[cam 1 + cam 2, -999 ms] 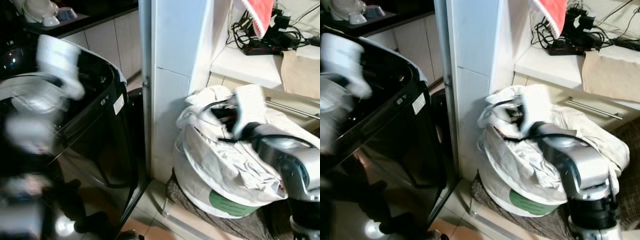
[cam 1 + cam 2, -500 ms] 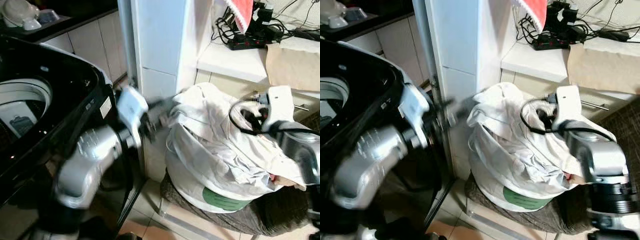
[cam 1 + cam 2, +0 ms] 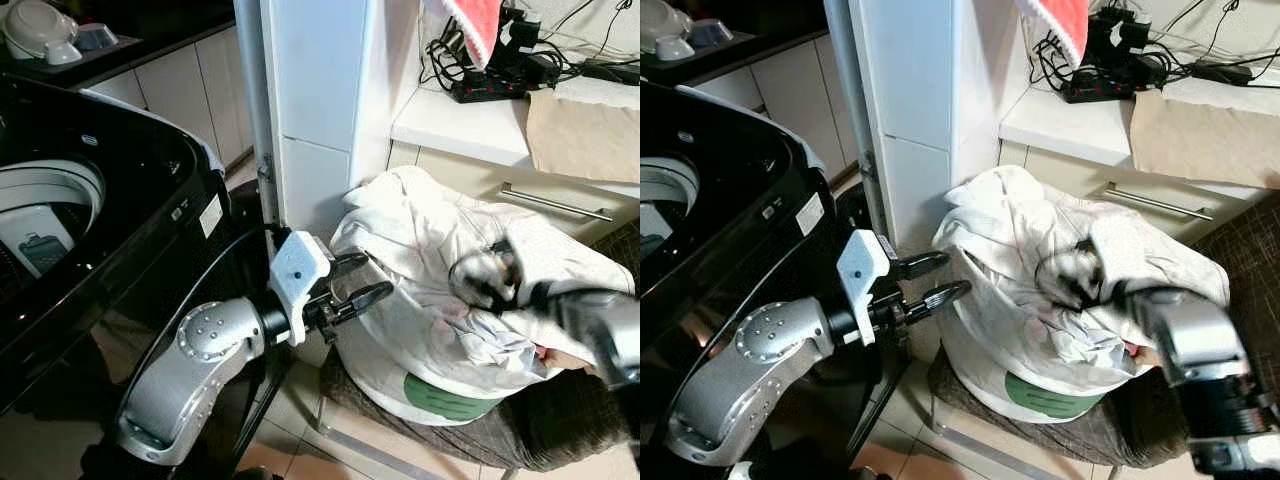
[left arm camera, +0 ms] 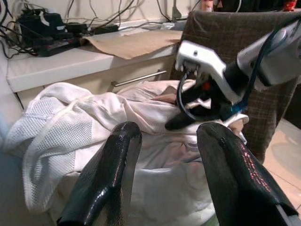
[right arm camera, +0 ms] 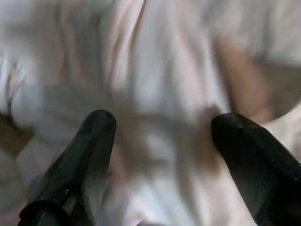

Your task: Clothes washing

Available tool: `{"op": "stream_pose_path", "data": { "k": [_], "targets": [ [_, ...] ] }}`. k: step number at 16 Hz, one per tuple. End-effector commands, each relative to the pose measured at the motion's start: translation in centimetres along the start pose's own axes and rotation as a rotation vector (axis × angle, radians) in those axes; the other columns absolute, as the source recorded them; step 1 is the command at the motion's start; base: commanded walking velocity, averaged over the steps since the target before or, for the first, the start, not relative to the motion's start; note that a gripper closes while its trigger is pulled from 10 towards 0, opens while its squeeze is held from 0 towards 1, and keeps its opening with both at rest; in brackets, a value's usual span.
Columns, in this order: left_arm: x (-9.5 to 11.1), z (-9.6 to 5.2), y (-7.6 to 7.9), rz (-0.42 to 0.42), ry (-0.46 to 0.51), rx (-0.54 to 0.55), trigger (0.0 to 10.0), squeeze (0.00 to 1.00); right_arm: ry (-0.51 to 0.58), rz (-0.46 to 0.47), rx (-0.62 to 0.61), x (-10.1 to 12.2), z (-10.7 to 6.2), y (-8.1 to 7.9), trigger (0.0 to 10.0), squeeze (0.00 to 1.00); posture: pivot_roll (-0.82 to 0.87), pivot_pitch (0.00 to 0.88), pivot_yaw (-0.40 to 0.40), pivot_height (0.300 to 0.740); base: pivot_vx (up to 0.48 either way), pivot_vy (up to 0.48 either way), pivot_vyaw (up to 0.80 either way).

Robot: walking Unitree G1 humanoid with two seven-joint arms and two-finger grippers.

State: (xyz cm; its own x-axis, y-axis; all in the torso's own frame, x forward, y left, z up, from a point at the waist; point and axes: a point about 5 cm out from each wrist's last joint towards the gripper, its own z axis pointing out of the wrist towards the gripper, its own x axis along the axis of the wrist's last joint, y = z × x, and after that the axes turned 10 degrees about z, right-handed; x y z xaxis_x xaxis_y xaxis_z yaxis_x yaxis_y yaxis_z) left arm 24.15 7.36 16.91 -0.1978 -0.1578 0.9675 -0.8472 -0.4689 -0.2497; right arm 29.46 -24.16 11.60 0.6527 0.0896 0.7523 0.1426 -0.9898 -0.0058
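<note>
Since a moment ago our left gripper (image 3: 358,280) has swung in from the washing machine (image 3: 90,210), fingers spread, beside the white clothes (image 3: 430,260) heaped in the laundry bag (image 3: 400,375); our right gripper (image 5: 160,141) hovers spread above them. Soft, light cloth: we'd pinch a raised fold.

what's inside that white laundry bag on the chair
White clothes are heaped over the rim of the white laundry bag, and the right gripper is open just above them. Whatever lies deeper is covered.
</note>
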Motion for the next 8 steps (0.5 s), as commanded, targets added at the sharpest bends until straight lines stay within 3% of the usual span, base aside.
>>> {"op": "stream_pose_path", "data": {
  "k": [1,3,4,5,6,7,8],
  "targets": [
    [0.4,0.0,0.4,0.006,0.002,-0.026,10.0,0.00,-0.021,-0.001,0.026,-0.5,0.2,-0.2,10.0,0.00,-0.02,0.008,0.021,0.740,0.000,0.000,0.00],
    [0.4,-0.1,0.8,0.006,-0.004,-0.048,10.0,0.00,-0.044,0.005,0.022,-1.1,0.4,0.1,10.0,0.00,-0.02,0.008,0.019,0.740,0.000,0.000,0.00],
    [0.3,-0.2,0.9,0.004,-0.009,-0.053,10.0,0.00,-0.058,0.009,0.012,-1.5,0.6,0.4,8.5,0.00,-0.02,0.008,0.020,0.740,0.000,0.000,0.00],
    [0.1,-0.2,1.0,0.004,-0.015,-0.051,10.0,0.00,-0.064,0.008,0.004,-1.8,0.7,0.6,4.4,0.00,-0.02,0.009,0.021,0.740,0.000,0.000,0.00],
    [0.1,-0.2,1.0,0.004,-0.018,-0.049,10.0,0.00,-0.069,0.001,-0.004,-1.9,0.8,0.9,1.1,0.00,-0.02,0.010,0.021,0.740,0.000,0.000,0.00],
    [0.1,-0.2,1.0,0.003,-0.022,-0.046,10.0,0.00,-0.071,-0.003,-0.004,-2.0,0.8,0.9,0.0,0.00,-0.02,0.010,0.021,0.740,0.000,0.000,0.00],
    [0.1,-0.2,1.0,0.002,-0.024,-0.044,10.0,0.00,-0.068,-0.002,-0.003,-2.0,0.9,0.9,0.0,0.00,-0.02,0.011,0.022,0.740,0.000,0.000,0.00]
  ]
}}
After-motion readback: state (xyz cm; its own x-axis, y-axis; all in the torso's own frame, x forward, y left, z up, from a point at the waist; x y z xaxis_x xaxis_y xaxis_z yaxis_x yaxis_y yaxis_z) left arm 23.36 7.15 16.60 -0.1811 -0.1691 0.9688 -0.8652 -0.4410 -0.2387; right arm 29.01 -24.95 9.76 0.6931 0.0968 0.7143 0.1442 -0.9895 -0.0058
